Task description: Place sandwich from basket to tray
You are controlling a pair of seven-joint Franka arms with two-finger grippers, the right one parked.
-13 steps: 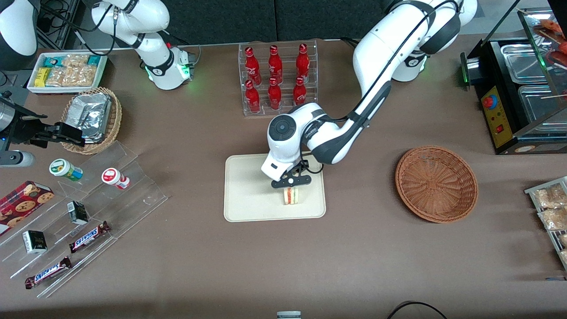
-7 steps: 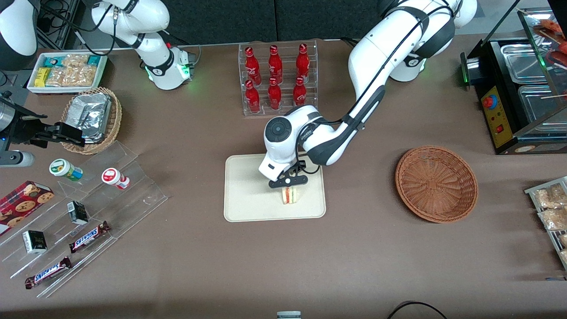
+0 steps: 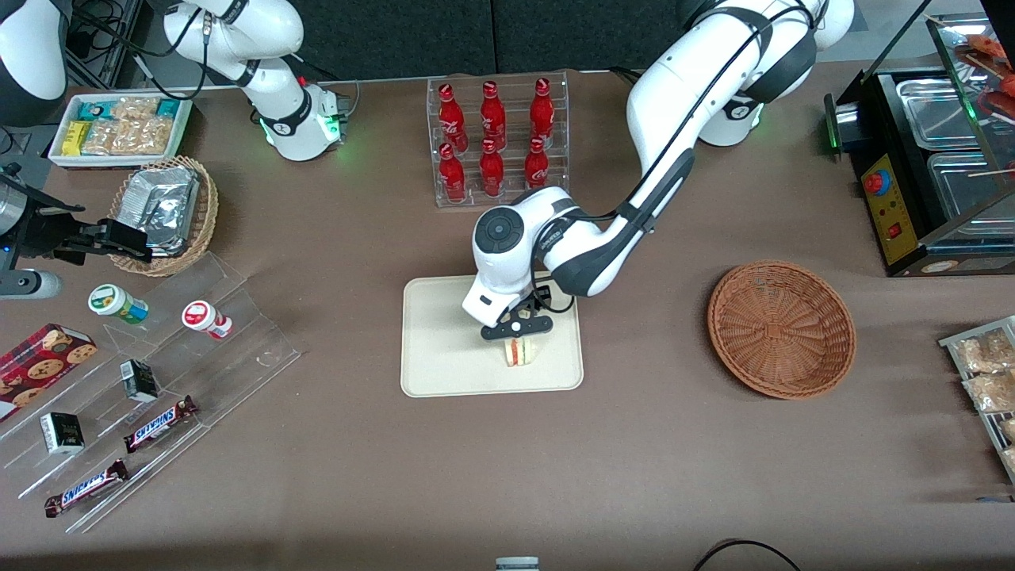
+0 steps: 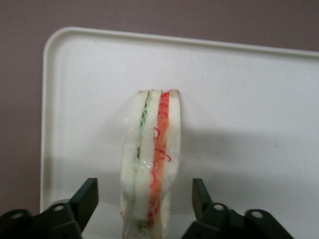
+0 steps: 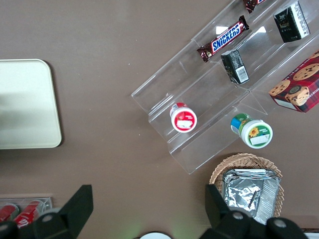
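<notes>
Item, sandwich (image 3: 519,352): I log it standing on edge on the tray (image 3: 444,365), in the part of the tray nearer the front camera and toward the working arm's end, filling layers of green, orange and red facing up in the wrist view (image 4: 151,164). Item, gripper (image 3: 518,328): I read it directly above the sandwich, pointing down, partly covering the wedge from the front camera. Fingers (image 4: 85,199): spread apart, one on each side of the sandwich, with clear tray surface (image 4: 239,114) showing between each finger and the bread; I see no contact. Item, tray: cream, rectangular, rounded corners, near the middle of the brown table (image 3: 634,444); its corner also shows in the right wrist view (image 5: 30,104). Item, basket (image 3: 781,328): round, reddish-brown wicker, well apart from the tray toward the working arm's end, nothing in it. Item, bottle rack (image 3: 498,139): clear, six red bottles, farther from the front camera than the tray. Item, tan basket (image 3: 204,228) with foil packets: toward the parked arm's end. Item, clear stepped stand (image 3: 174,373): same end, holding two small round tubs, dark cartons and Snickers bars (image 3: 160,423). Item, cookie box (image 3: 40,365): beside the stand.
</notes>
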